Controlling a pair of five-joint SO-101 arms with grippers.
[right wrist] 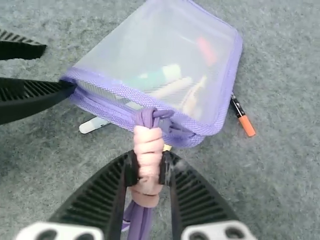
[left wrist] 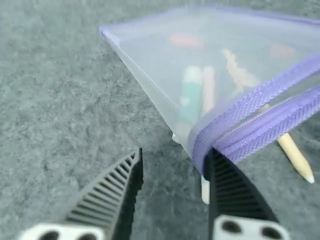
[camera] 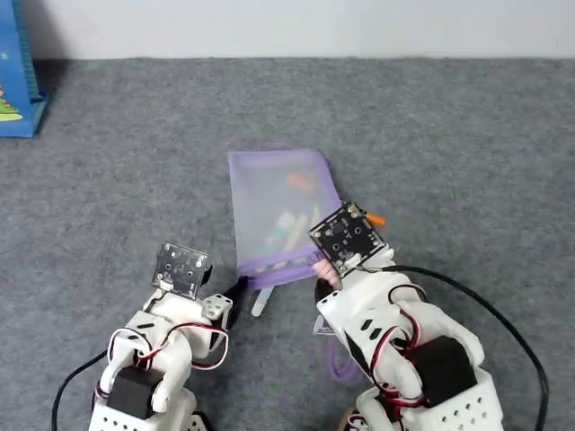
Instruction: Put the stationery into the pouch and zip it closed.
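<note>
The left arm (camera: pixel 166 355) and right arm (camera: pixel 377 314) have white shells around black motors (camera: pixel 445 364), with red, white and black wires (camera: pixel 211 346) looping beside those motors; their fingers (right wrist: pixel 95 205) are black and ribbed

- We are seeing the pouch (camera: pixel 274 193) as milky, see-through plastic, with lilac woven tape edging it.
- We are finding the zipper pull (right wrist: pixel 148 140) salmon pink, on a purple cord (right wrist: pixel 140 222).
- Through the pouch wall we are making out a teal-and-cream marker (right wrist: pixel 159 77) and a red-orange piece (right wrist: pixel 206 50).
- We are noticing a black pen (right wrist: pixel 240 114) with an orange cap.
- We are spotting a white stick (right wrist: pixel 94 125) and a tan stick (left wrist: pixel 295 157).
- We are seeing black, ribbed fingers on the right gripper (right wrist: pixel 149 157) and the left gripper (left wrist: pixel 175 155).
- We are looking at a flecked grey table cover (camera: pixel 449 126) and a blue box (camera: pixel 16 81).
</note>
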